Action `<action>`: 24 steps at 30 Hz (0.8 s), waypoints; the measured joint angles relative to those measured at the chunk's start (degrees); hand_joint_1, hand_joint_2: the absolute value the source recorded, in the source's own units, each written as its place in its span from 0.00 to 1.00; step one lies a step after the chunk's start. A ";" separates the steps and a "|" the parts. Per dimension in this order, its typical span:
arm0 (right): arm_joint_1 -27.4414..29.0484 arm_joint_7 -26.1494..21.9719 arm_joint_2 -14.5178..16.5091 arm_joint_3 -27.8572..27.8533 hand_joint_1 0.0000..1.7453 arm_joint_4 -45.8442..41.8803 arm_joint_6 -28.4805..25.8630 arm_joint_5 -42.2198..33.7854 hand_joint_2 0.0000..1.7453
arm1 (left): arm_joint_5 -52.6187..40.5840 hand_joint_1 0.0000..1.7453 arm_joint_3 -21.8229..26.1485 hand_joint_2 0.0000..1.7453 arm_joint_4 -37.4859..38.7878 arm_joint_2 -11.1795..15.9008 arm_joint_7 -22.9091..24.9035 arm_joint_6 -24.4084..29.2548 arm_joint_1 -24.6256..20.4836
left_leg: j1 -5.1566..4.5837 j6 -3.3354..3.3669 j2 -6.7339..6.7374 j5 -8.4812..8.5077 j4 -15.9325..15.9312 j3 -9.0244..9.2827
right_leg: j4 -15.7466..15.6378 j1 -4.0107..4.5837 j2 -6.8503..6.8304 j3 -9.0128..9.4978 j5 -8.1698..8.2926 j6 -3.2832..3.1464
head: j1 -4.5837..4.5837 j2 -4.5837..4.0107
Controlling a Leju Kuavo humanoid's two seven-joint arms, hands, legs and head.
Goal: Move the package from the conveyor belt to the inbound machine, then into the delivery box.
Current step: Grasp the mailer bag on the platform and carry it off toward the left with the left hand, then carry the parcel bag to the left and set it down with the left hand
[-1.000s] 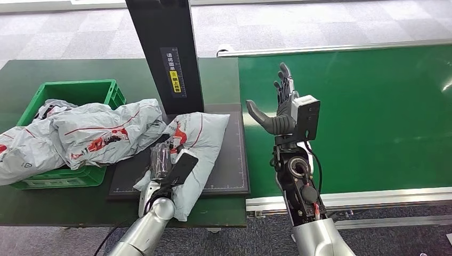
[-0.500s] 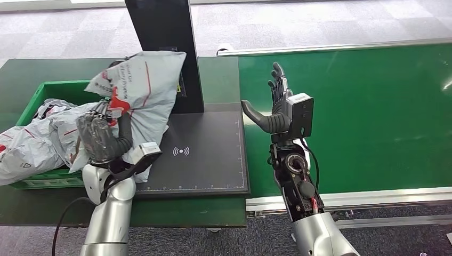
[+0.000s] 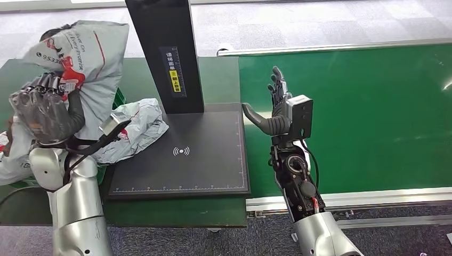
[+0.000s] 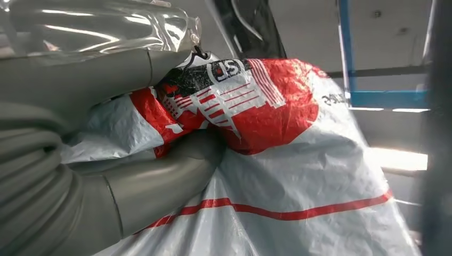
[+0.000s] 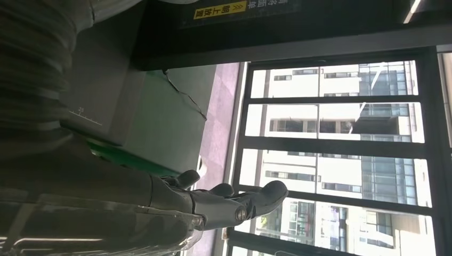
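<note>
Overhead, left hand (image 3: 45, 109) grips package (image 3: 90, 58), long axis roughly upright.

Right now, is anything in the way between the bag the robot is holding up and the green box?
Yes. The left hand holds the grey plastic mailing bag with red print above the green plastic crate, but other grey mailing bags are heaped on it and spill onto the black scanner pad.
</note>
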 joint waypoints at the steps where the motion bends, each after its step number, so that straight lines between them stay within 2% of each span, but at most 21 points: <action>1: 0.00 0.01 -0.05 0.21 0.00 0.03 -0.01 -0.19 1.00 | -2.59 1.00 0.27 1.00 0.83 1.28 4.23 0.00 -1.38 | 0.01 -0.01 0.02 0.01 0.00 0.01 | 0.01 0.01 0.01 -0.01 0.00 -0.01 | 0.01 0.00; 3: 0.00 0.05 -0.15 0.58 0.00 0.03 -0.02 -0.47 1.00 | -5.80 1.00 -0.19 1.00 2.97 4.27 13.26 0.00 -3.72 | 0.03 -0.02 0.08 0.02 0.00 0.03 | 0.03 0.03 0.05 -0.02 0.02 -0.03 | 0.00 -0.01; 7: 0.00 0.23 -0.44 0.97 0.00 0.03 -0.07 -0.67 1.00 | -6.60 1.00 -2.62 1.00 7.13 9.74 24.23 0.00 -6.42 | 0.06 -0.02 0.07 0.02 0.00 0.02 | 0.04 0.06 0.04 -0.07 0.01 -0.04 | 0.02 -0.01; 8: 0.00 0.31 -0.49 1.08 0.00 0.03 -0.14 -0.68 1.00 | -6.61 1.00 -4.32 1.00 9.04 11.43 28.82 0.00 -7.18 | 0.06 -0.02 0.06 0.02 0.00 0.01 | 0.04 0.06 0.04 -0.09 0.00 -0.05 | 0.02 -0.01; 11: 0.01 0.58 -0.58 1.28 0.00 0.02 -0.39 -0.68 1.00 | -6.62 1.00 -12.47 1.00 19.56 17.40 46.43 -0.02 -11.46 | 0.05 -0.01 0.04 0.04 0.01 -0.02 | 0.04 0.06 0.03 -0.10 0.01 -0.04 | 0.03 -0.01; 12: 0.03 0.71 -0.60 1.30 0.00 0.01 -0.38 -0.65 1.00 | -6.63 1.00 -15.46 1.00 24.14 19.28 51.15 -0.18 -13.37 | 0.05 0.00 0.06 0.05 0.01 -0.02 | 0.04 0.06 0.03 -0.08 0.02 -0.04 | 0.02 -0.01; 14: 0.12 1.01 -0.61 1.32 0.00 -0.02 -0.26 -0.43 1.00 | -6.64 1.00 -21.23 1.00 32.95 22.72 57.51 -1.89 -17.05 | 0.04 0.01 0.15 0.05 0.01 0.00 | 0.04 0.05 0.10 -0.09 0.05 -0.05 | 0.02 0.00; 16: 0.34 1.32 -0.61 1.32 0.00 -0.03 -0.08 0.13 1.00 | -6.64 1.00 -26.22 1.00 40.53 25.25 61.35 -6.87 -20.22 | 0.04 0.01 0.25 0.05 0.01 0.01 | 0.04 0.04 0.18 -0.10 0.07 -0.06 | 0.02 0.00; 18: 0.63 1.46 -0.61 1.32 0.00 -0.03 0.15 0.80 1.00 | -6.64 1.00 -30.16 1.00 46.46 26.77 63.13 -14.17 -22.54 | 0.03 0.00 0.28 0.05 0.01 0.01 | 0.05 0.04 0.21 -0.12 0.07 -0.06 | 0.02 0.00; 22: 0.89 1.52 -0.58 1.30 0.00 -0.03 0.87 2.06 1.00 | -6.65 1.00 -36.72 1.00 55.13 27.78 64.79 -30.64 -24.85 | 0.03 -0.01 0.26 0.03 0.01 -0.02 | 0.05 0.04 0.21 -0.14 0.05 -0.06 | 0.01 -0.01; 24: 0.92 1.56 -0.55 1.30 0.00 -0.03 1.23 2.49 1.00 | -6.66 1.00 -39.06 1.00 57.65 27.83 65.50 -35.05 -25.40 | 0.03 -0.02 0.26 0.02 0.01 -0.04 | 0.05 0.04 0.21 -0.14 0.05 -0.06 | 0.01 -0.01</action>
